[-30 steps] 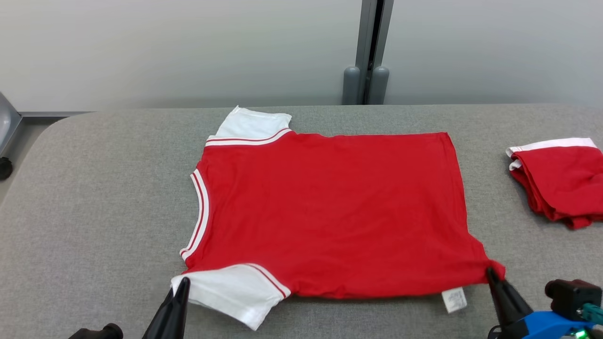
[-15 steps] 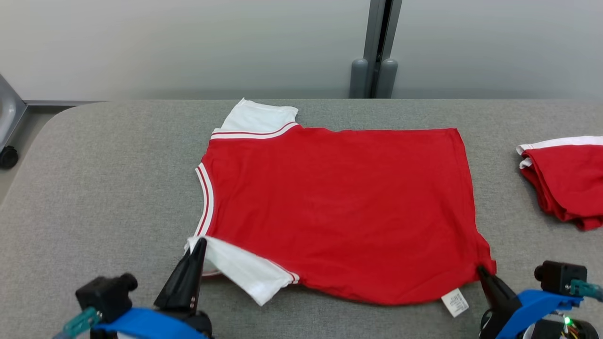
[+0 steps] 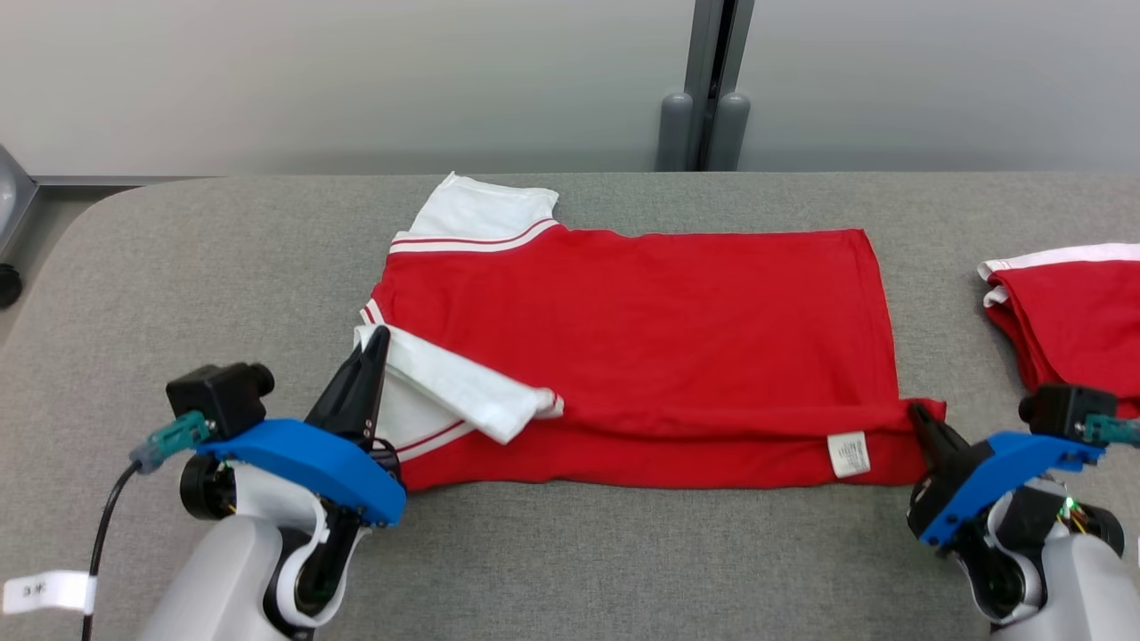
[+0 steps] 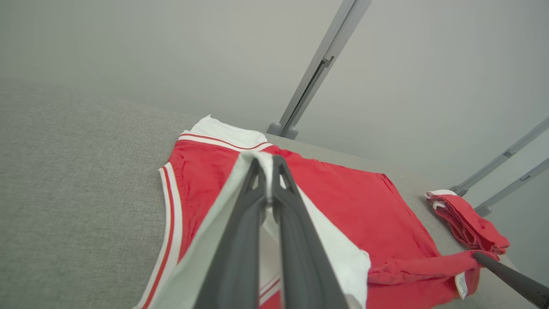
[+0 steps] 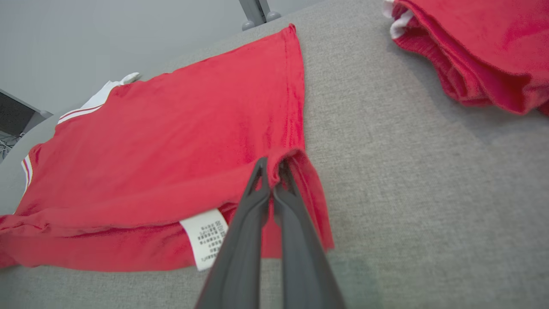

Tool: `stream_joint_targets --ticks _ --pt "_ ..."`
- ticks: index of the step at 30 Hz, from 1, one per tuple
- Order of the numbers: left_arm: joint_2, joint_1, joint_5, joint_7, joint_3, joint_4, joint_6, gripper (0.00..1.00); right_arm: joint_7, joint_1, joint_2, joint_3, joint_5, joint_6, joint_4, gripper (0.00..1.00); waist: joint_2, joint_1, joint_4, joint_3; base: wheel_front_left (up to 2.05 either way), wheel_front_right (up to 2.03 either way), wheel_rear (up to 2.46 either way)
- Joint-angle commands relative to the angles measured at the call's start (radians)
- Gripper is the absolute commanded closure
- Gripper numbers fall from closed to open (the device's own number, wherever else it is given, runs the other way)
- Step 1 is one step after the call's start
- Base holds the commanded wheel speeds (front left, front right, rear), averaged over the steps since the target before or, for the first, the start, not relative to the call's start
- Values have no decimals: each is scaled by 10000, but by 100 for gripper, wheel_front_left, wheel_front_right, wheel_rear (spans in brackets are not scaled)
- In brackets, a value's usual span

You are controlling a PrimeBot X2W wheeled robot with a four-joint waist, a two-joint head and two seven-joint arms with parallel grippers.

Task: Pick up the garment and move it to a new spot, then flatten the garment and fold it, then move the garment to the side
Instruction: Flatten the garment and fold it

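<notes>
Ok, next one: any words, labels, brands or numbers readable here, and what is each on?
No text reads cleanly.
Care label on the red shirt near its hem: rows of dark print, too small to read.
White tag on the black cable, head view lower left: a few dark marks, too blurred to quote.
Folded red garment at the right: no print seen.

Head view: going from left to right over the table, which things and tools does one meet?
Left tool, shut on the white sleeve → red garment → right tool, shut on the hem corner → folded red garment at the right edge.
</notes>
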Motion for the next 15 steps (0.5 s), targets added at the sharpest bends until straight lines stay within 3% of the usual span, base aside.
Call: stream_joint_targets --ticks 1,15 --pt "5 -189 36 20 10 54 -72 100 14 -169 -19 -6 -38 0 42 100 0 -1 -8 6 0 0 0" --pt "-294 -1798 82 71 -195 2838 -402 100 -247 -2308 -21 91 -1015 0 2270 100 0 -1 -97 363 0 0 0"
